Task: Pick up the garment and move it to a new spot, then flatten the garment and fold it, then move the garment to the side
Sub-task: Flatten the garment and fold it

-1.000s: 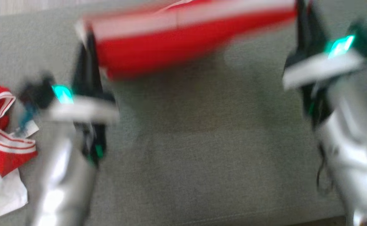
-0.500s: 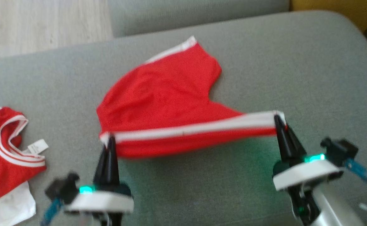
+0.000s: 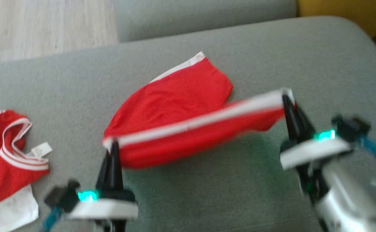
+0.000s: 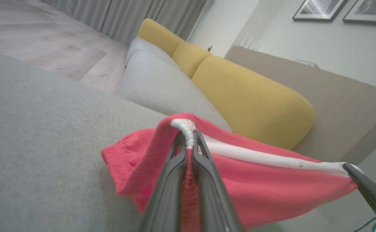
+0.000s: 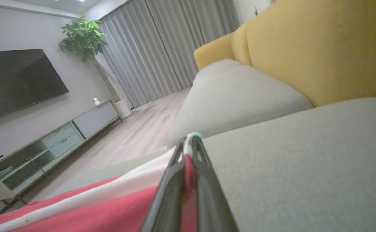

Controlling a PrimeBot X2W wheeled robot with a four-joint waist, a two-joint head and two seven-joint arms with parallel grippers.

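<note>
Plainly, both tools are pinched tight on the red garment (image 3: 181, 103). In the head view its white-banded edge runs taut from the left gripper (image 3: 113, 145) to the right gripper (image 3: 287, 96), while the far part lies on the grey seat cushion (image 3: 207, 193). That view is blurred around the right arm. It also shows a second red top (image 3: 11, 161), crumpled at the cushion's left end, well apart from the garment.

The left wrist view gives the closer look. Its fingers (image 4: 175, 180) meet with the white edge bunched between their tips. The right gripper's dark tip at the lower right holds the band's other end. Behind stand a yellow backrest (image 4: 249, 96) and framed pictures (image 4: 320, 9). The right wrist view shows its own jaws closed on band and red cloth. Beyond them are a television (image 5: 17, 80), a plant (image 5: 81, 35) and grey curtains (image 5: 162, 45).
</note>
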